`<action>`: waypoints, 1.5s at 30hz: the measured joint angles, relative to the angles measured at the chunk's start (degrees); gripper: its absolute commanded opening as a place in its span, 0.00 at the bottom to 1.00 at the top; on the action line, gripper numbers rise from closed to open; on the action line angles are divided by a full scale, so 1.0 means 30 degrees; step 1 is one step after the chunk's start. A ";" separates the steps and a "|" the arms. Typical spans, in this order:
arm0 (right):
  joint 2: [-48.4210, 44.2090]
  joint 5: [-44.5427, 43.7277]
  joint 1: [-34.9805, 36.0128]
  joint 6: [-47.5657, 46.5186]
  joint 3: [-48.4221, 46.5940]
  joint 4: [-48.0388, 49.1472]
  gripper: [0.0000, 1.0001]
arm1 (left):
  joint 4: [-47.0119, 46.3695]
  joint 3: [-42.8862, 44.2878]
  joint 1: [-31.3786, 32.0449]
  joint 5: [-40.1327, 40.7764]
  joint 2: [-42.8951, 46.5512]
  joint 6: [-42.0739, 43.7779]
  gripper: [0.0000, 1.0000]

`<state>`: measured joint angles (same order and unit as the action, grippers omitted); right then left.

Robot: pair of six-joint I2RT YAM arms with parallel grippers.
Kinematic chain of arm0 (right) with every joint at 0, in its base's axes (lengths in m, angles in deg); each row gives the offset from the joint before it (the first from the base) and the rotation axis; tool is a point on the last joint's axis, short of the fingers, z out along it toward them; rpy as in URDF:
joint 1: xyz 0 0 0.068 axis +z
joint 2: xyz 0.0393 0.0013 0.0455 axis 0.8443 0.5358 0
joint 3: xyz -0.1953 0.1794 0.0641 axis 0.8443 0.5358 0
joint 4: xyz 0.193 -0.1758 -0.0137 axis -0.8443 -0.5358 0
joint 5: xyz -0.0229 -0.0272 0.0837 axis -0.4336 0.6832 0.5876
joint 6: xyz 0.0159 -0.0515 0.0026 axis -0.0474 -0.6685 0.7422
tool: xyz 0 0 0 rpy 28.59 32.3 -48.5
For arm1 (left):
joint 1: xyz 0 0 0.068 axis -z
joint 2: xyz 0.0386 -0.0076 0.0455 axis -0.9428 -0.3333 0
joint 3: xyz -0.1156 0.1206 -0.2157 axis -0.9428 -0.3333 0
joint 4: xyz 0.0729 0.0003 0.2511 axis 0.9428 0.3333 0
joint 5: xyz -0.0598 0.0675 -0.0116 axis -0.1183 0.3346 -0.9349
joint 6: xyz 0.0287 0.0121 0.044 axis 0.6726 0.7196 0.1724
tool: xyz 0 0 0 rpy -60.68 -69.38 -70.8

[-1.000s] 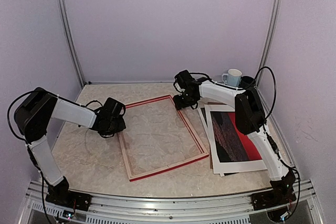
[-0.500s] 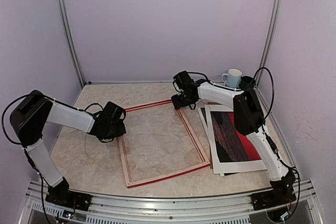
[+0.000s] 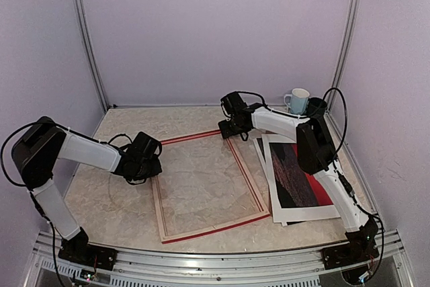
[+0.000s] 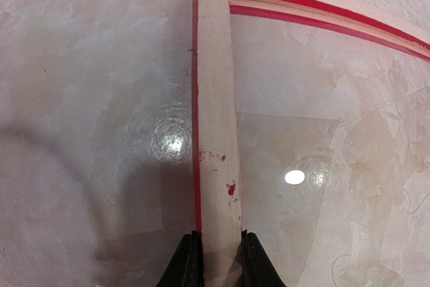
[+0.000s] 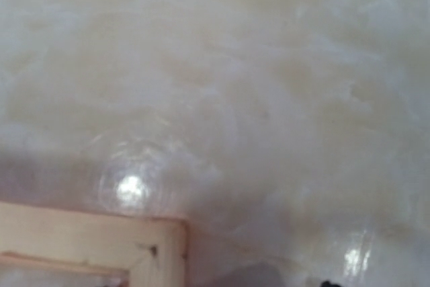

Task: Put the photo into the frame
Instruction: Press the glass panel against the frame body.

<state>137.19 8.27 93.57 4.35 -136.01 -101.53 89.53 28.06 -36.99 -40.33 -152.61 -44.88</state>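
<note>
Red-edged pale-wood frame (image 3: 215, 227), red-and-dark white-bordered photo (image 3: 299, 176), marbled beige table (image 3: 107, 199).

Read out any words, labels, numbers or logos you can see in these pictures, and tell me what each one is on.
No readable text in any view.
The frame: no lettering. The red specks on its pale wood are paint marks, not characters.
The photo: image only, no caption visible.
The mug: looks plain, but too small to rule out a faint mark.
</note>
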 measured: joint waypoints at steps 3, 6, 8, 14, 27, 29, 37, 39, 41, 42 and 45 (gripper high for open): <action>-0.0073 -0.0073 0.0029 0.0153 0.0240 0.0226 0.63 | 0.0270 0.0175 0.0015 0.0073 -0.0066 -0.0335 0.09; -0.0211 -0.0189 0.0044 0.0284 0.0452 0.0182 0.63 | 0.0576 0.0466 0.0080 0.0211 -0.0255 -0.0554 0.07; -0.0364 -0.0357 0.0051 0.0386 0.0707 0.0138 0.62 | 0.0670 0.0678 0.0087 0.0233 -0.0415 -0.0692 0.06; -0.1290 -0.0954 0.0138 0.0867 0.2186 0.0036 0.63 | 0.0678 0.1224 -0.0058 0.0117 -0.0889 -0.0831 0.03; -0.3111 -0.1253 0.0393 0.2069 0.4583 -0.1326 0.62 | 0.0597 0.2499 -0.0998 -0.0794 -0.1887 -0.0801 0.01; -0.3184 -0.1311 0.0466 0.2178 0.4707 -0.1406 0.62 | 0.0634 0.2769 -0.1093 -0.0801 -0.2106 -0.0809 0.01; -0.3300 -0.1647 0.0663 0.2637 0.5020 -0.1676 0.55 | 0.0619 0.3519 -0.1457 -0.1020 -0.2732 -0.0831 0.00; -0.3665 -0.1741 0.0765 0.2827 0.5683 -0.1668 0.53 | 0.0539 0.3643 -0.1566 -0.1158 -0.2849 -0.0845 0.00; -0.4065 -0.1851 0.0816 0.3038 0.6353 -0.1632 0.51 | 0.0364 0.3796 -0.1741 -0.1370 -0.3009 -0.0838 0.00; -0.4306 -0.1902 0.0845 0.3140 0.6725 -0.1588 0.50 | 0.0277 0.3847 -0.1814 -0.1443 -0.3075 -0.0823 0.00; -0.4896 -0.1974 0.0933 0.3286 0.7621 -0.1596 0.50 | 0.0102 0.3949 -0.2004 -0.1734 -0.3191 -0.0816 0.00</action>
<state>122.51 2.34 96.36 14.21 -113.14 -106.32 89.84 39.91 -43.00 -45.53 -162.18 -47.33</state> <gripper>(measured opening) 0.505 0.178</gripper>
